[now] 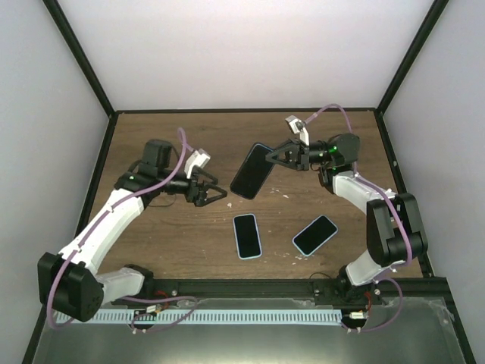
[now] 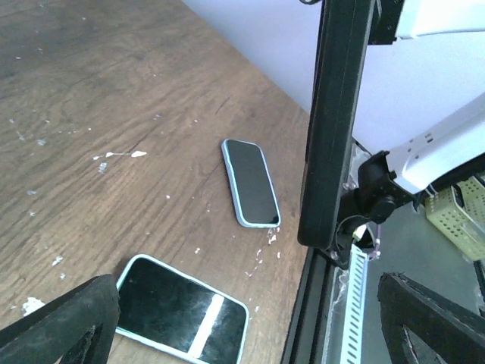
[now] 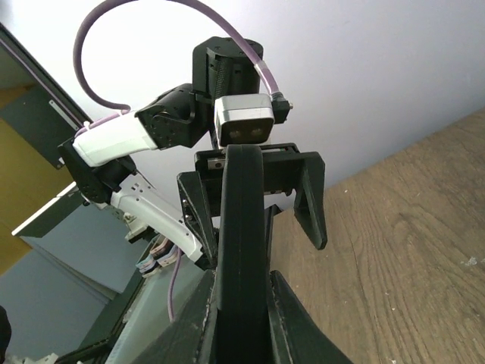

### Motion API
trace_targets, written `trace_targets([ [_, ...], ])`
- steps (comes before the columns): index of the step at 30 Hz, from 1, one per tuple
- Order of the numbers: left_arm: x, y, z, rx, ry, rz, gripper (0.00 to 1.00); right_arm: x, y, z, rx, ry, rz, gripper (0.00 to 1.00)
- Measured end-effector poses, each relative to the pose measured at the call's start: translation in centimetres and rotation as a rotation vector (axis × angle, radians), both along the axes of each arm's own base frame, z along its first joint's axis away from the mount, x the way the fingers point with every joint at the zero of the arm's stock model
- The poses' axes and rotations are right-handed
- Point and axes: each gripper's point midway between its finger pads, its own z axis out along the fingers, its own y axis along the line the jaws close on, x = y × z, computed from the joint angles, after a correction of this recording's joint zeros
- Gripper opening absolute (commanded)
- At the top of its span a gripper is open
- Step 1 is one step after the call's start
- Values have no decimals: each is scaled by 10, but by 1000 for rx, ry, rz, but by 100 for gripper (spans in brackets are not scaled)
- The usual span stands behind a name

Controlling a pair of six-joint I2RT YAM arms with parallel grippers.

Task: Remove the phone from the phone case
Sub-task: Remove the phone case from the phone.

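My right gripper [image 1: 273, 155] is shut on one end of a dark phone in its phone case [image 1: 252, 171] and holds it tilted above the table. The right wrist view shows that phone [image 3: 242, 250] edge-on, pinched between my fingers [image 3: 198, 334]. My left gripper [image 1: 216, 189] stands open just left of the phone's lower end, apart from it. From the right wrist its open jaws [image 3: 254, 193] straddle the far end of the phone. In the left wrist view the phone [image 2: 330, 121] is a dark upright slab, beyond my open gripper [image 2: 248, 303].
Two more phones in light blue cases lie flat on the wooden table [image 1: 167, 136], one [image 1: 247, 235] near the middle front and one [image 1: 314, 235] to its right. The black frame rail [image 1: 250, 287] runs along the front edge.
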Motion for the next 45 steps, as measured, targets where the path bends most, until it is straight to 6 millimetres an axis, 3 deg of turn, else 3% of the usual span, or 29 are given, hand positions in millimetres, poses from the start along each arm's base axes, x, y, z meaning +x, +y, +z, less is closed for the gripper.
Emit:
trace_targets([
  [11,2,-7,-13,29,29,-8,85,-15,3,10,8,-47,34,1],
  [26,-5,-10,1,-24,-2,-49,80,-18,5,11,9,-49,39,1],
  [45,-5,-11,0,-14,-13,-46,78,-19,6,6,2,-38,47,1],
])
